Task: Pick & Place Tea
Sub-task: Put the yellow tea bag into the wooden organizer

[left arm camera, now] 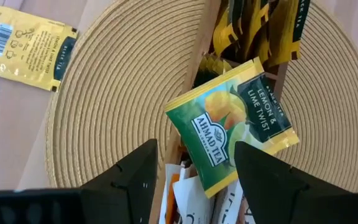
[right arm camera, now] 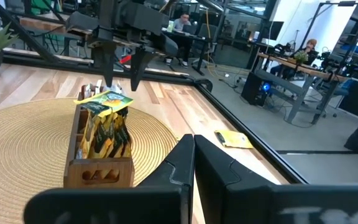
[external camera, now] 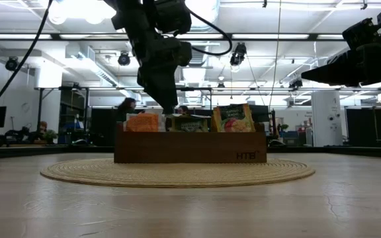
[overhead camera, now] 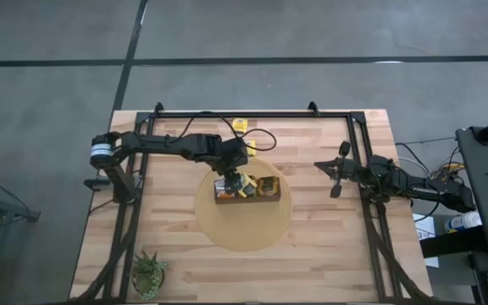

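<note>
Here the green lemon sachet (left arm camera: 232,135) lies flat and tilted, skewed to the box's length, across the top of the wooden box (overhead camera: 246,197) on the round mat (overhead camera: 244,233), resting on the upright sachets. The left gripper (left arm camera: 194,163) hangs just above it, jaws spread, sachet below the gap and free. Bare mat surrounds the box, a yellow sachet (left arm camera: 27,47) lies off the mat on the table, and the right gripper (right arm camera: 193,163) waits clenched, well apart from the box.

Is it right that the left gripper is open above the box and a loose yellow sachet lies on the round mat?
Not quite. The left gripper is open above the box, but the loose yellow sachet lies on bare table beside the mat, not on it. The left wrist view shows this.
</note>
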Motion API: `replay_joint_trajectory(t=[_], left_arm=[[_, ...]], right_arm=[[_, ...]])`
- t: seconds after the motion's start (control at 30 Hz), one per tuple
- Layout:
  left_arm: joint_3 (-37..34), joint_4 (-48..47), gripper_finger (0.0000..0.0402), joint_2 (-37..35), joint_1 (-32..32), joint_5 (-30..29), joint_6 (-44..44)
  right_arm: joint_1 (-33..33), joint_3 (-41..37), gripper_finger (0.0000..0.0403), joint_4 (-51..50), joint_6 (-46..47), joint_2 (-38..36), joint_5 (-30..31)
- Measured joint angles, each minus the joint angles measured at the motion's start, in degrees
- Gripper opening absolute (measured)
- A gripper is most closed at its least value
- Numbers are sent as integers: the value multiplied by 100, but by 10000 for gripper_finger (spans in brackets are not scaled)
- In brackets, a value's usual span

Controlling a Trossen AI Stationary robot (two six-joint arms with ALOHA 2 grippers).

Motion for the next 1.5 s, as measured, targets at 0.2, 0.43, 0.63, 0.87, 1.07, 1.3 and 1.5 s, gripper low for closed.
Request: replay_joint_trajectory(t=[0.2,0.43,0.63,0.87,1.07,1.3,1.5], left_arm=[[-14,43,206,2,0,0,51],[-204,260,206,9,4,133,60],[-410,462,206,9,9,239,54],[-481,583,205,11,11,405,62],[-472,605,163,11,11,405,130],[-461,602,46,11,11,404,249],[-436,577,11,11,11,404,378]], right_arm=[[1,0,9,0,-2,0,0],[1,0,9,0,-2,0,0],[0,0,9,0,-2,0,-2],[0,0,9,0,-2,-2,-2],[0,0,9,0,-2,-2,-2],[0,0,9,0,-2,-2,-1],[0,0,9,0,-2,-2,-2]])
